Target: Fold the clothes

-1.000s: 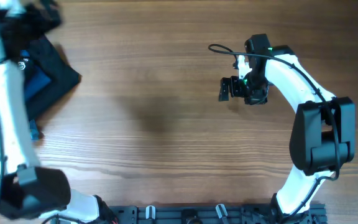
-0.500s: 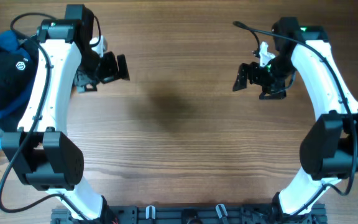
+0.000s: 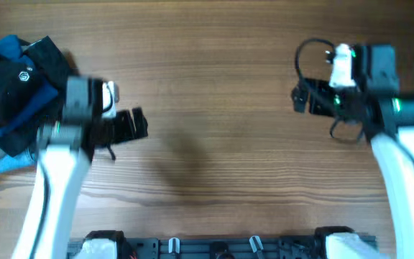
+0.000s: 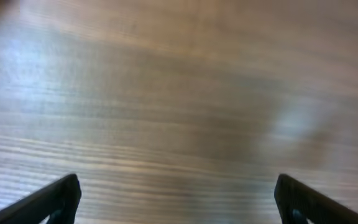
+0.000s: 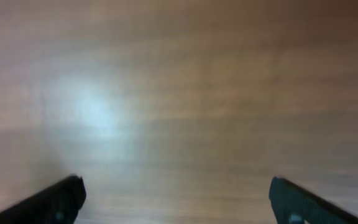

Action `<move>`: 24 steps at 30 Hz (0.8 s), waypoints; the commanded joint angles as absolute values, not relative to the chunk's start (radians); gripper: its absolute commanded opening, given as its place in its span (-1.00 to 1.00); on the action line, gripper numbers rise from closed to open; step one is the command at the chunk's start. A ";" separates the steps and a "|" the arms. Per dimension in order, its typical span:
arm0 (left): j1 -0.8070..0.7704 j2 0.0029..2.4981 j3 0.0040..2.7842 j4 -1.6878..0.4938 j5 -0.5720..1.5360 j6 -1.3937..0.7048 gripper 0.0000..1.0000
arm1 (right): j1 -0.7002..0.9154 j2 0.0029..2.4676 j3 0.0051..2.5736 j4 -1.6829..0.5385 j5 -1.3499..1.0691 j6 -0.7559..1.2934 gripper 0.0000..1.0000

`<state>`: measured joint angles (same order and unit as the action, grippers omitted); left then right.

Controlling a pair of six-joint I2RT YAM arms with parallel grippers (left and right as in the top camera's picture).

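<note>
Hovering left gripper [image 3: 138, 124], right gripper [image 3: 300, 97]: spread, empty | clothes [image 3: 7, 90] far-left over blue garment [image 3: 44, 96]

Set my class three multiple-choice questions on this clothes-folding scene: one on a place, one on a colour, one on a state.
1. Where is the black garment? A far left; B centre; C far right.
2. Its logo is: A red; B white; C yellow.
3. The left gripper and right gripper are: A both shut on cloth; B one shut; C both open, empty.
Answers: 1 A, it lies bunched at the left edge; 2 B, a white hexagon shows; 3 C, both wrist views show jaws wide apart, nothing between.
</note>
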<state>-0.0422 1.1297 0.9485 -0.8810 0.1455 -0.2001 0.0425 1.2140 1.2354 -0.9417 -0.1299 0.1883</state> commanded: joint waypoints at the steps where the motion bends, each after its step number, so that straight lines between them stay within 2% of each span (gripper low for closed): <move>1: -0.055 0.817 0.754 -0.775 0.140 -0.225 1.00 | 0.049 1.006 1.048 -0.826 0.002 0.216 0.99; 6: -0.055 0.536 0.692 -0.726 0.140 -0.224 1.00 | 0.049 0.871 0.936 -0.813 0.001 0.216 0.99; 9: -0.055 0.453 0.692 -0.726 0.140 -0.224 1.00 | 0.049 0.867 0.936 -0.833 0.001 0.216 1.00; 17: -0.055 0.399 0.692 -0.750 0.140 -0.225 1.00 | 0.049 0.918 0.936 -0.831 0.001 0.216 0.99; 24: -0.055 0.399 0.692 -0.856 0.140 -0.224 1.00 | 0.049 1.026 0.936 -0.830 0.001 0.216 0.99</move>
